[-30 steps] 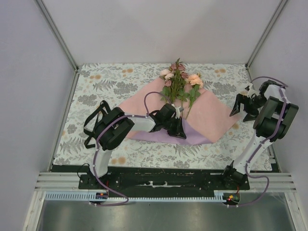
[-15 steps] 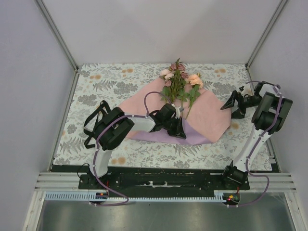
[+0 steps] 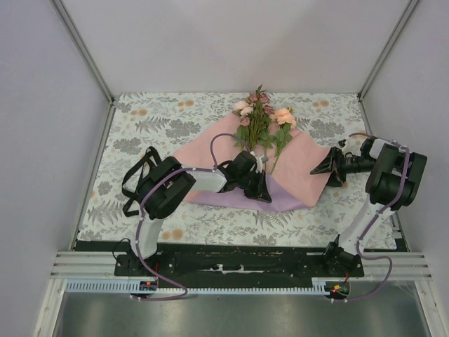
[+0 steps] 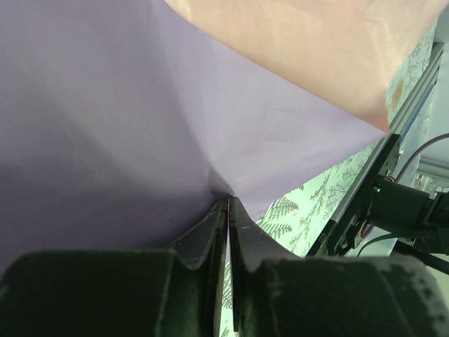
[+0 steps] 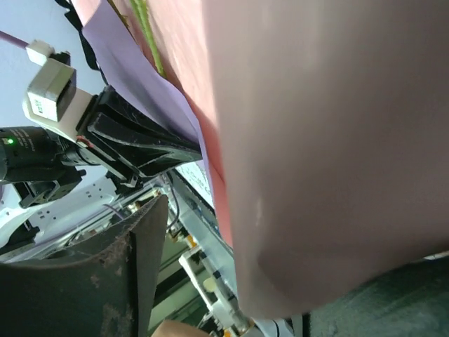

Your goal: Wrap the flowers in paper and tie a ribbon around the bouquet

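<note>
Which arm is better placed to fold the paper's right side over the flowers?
Right. The right gripper has its open jaws around the right corner of the paper. The left gripper is pinching the lilac near flap, so it is busy.

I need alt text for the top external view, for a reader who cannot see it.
Seen from above, flowers lie on a large pink paper. The left gripper pinches its near, lilac-backed edge; the open right gripper meets its right corner.
</note>
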Controlling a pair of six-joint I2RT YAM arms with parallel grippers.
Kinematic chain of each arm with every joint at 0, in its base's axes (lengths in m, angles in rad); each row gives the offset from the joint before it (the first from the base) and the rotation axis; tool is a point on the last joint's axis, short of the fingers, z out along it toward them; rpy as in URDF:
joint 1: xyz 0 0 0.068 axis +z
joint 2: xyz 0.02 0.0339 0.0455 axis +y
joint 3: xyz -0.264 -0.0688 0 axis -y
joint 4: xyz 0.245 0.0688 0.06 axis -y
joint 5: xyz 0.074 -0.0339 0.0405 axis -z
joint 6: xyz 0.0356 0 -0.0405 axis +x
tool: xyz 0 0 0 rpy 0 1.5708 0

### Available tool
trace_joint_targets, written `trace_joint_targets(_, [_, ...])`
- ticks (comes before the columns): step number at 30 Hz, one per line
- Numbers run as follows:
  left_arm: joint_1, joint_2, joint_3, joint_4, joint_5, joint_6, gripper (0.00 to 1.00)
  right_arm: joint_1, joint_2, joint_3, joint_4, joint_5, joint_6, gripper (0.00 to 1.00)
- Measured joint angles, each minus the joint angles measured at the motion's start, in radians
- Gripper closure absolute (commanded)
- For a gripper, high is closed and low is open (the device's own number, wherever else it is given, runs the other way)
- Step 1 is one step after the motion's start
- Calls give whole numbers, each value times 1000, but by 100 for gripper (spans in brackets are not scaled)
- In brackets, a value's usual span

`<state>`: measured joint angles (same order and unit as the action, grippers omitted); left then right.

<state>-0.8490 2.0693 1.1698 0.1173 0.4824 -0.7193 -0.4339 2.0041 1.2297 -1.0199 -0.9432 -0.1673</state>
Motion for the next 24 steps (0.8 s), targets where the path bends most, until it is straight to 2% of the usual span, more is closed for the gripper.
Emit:
trace_joint_targets(4, [0, 0, 0, 0, 0, 0, 87, 0, -96, -35, 91, -2, 64, 56])
trace_joint_targets(9, [0, 0, 0, 0, 0, 1, 87, 23, -169, -59, 177, 22, 124, 100])
trace_joint_targets(18, [0, 0, 0, 0, 0, 6, 87, 130, -163, -57, 225, 2, 168, 100])
trace_joint_targets(24, [0, 0, 0, 0, 0, 8, 88, 186, -256, -68, 312, -97, 270, 100])
